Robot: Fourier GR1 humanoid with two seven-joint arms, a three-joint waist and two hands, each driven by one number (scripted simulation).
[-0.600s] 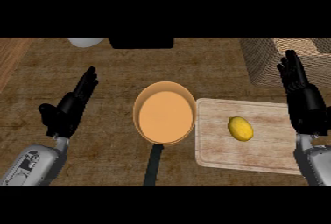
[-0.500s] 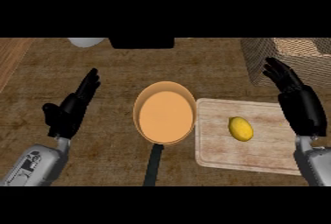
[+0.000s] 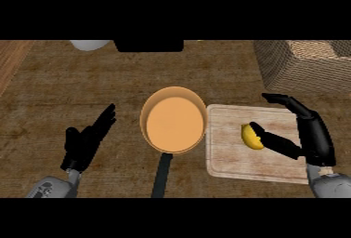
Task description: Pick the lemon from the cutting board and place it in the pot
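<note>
A yellow lemon (image 3: 251, 136) lies on the pale wooden cutting board (image 3: 237, 165) at the right. My right hand (image 3: 312, 135) hovers over the board just right of the lemon, open, with its thumb reaching across the lemon's near side and its fingers arched above and apart from it. The orange pot (image 3: 174, 119) with a dark handle (image 3: 162, 174) stands left of the board. My left hand (image 3: 85, 144) rests open at the lower left, fingers up.
A wicker basket (image 3: 305, 65) stands at the back right. A dark box (image 3: 149, 45) and a white bowl (image 3: 90, 44) sit along the far edge. The counter top is brown and wooden-looking.
My right hand has swung left and down from beside the board to the lemon, thumb now at it. The left hand has shifted slightly. Lemon and pot have not moved.
</note>
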